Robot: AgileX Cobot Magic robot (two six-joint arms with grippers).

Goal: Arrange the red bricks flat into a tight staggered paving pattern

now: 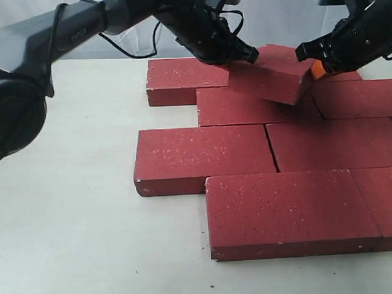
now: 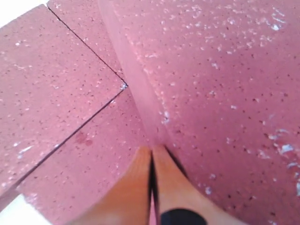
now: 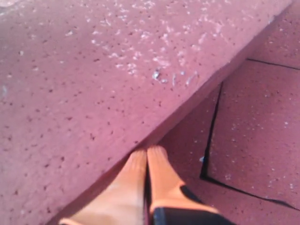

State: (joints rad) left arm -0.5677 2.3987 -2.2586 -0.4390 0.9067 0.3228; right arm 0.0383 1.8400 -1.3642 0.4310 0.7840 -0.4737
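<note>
Several red bricks lie flat in staggered rows, among them a back-left one [image 1: 180,79], a third-row one [image 1: 203,156] and a front one [image 1: 286,211]. One more red brick [image 1: 274,72] is tilted above the back rows, held in the air between my two grippers. My left gripper [image 1: 247,53] is shut, its tips against that brick's left end. My right gripper [image 1: 316,67] is shut at its right end. In the left wrist view the shut gripper [image 2: 151,149] touches the tilted brick's [image 2: 225,70] lower edge. In the right wrist view the shut gripper [image 3: 146,151] sits against the end of the tilted brick [image 3: 93,70].
The cream table [image 1: 69,224] stretches to the left of and in front of the bricks. The left arm's dark links [image 1: 23,57] and black cables [image 1: 146,45] hang over the back left. The pattern runs off the right edge of the exterior view.
</note>
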